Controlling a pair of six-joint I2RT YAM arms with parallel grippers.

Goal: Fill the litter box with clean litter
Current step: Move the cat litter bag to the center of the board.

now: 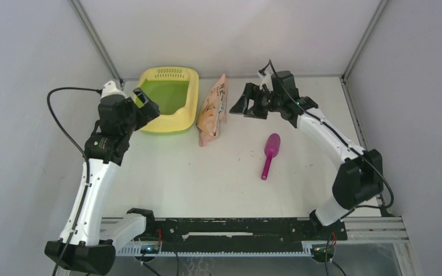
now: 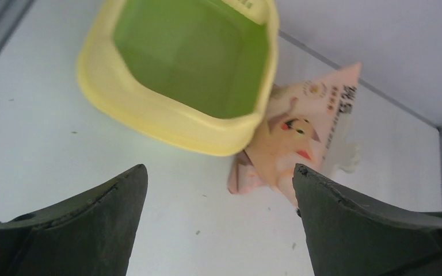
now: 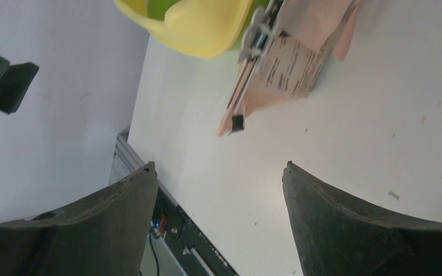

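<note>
The litter box (image 1: pixel 191 106) is a pale yellow tray at the back of the table, with a bare green floor (image 2: pixel 195 52) and a slotted grille (image 1: pixel 170 73) at its far end. No clean litter is in view. My left gripper (image 1: pixel 148 106) hovers over the box's near left corner. It is open with nothing between its fingers (image 2: pixel 220 172), and the yellow rim (image 2: pixel 167 115) lies just ahead. My right gripper (image 1: pixel 239 100) hangs open to the right of the peach bag (image 1: pixel 213 109), holding nothing (image 3: pixel 218 167). The bag's sealed top edge (image 3: pixel 288 63) lies ahead of it.
The peach printed bag (image 2: pixel 299 138) leans against the litter box's right side (image 3: pixel 201 29). A magenta scoop (image 1: pixel 270 154) lies on the table in front of the right arm. A few dark specks dot the white tabletop (image 2: pixel 198 233). Grey walls enclose the back and both sides.
</note>
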